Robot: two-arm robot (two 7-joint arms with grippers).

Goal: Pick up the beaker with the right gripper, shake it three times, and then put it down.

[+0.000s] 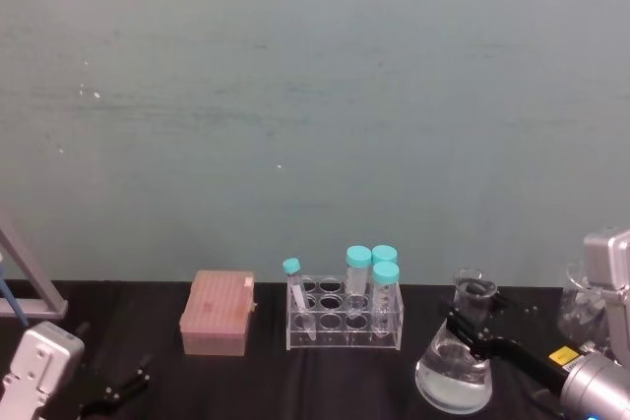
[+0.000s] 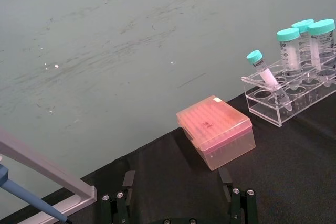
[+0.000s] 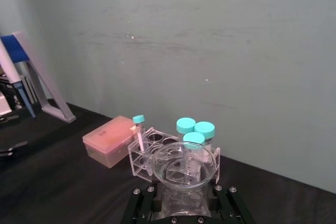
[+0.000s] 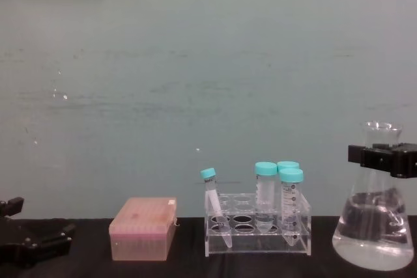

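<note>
The beaker (image 1: 455,366), a clear conical flask with clear liquid in its wide base, stands at the right of the black table (image 1: 325,381). My right gripper (image 1: 472,327) comes in from the right, and its blocky black jaws are shut on the beaker's neck just under the flared rim. From the side the jaws of the right gripper (image 4: 381,157) clamp the beaker (image 4: 373,232) high on the neck. The beaker's neck sits between the jaws of the right gripper (image 3: 184,195). My left gripper (image 1: 118,389) rests parked and open at the table's left front.
A clear tube rack (image 1: 345,317) with several teal-capped tubes (image 1: 385,277) stands just left of the beaker. A pink tip box (image 1: 217,314) lies further left. A pipette stand (image 1: 25,282) is at the far left, and more glassware (image 1: 581,307) at the far right.
</note>
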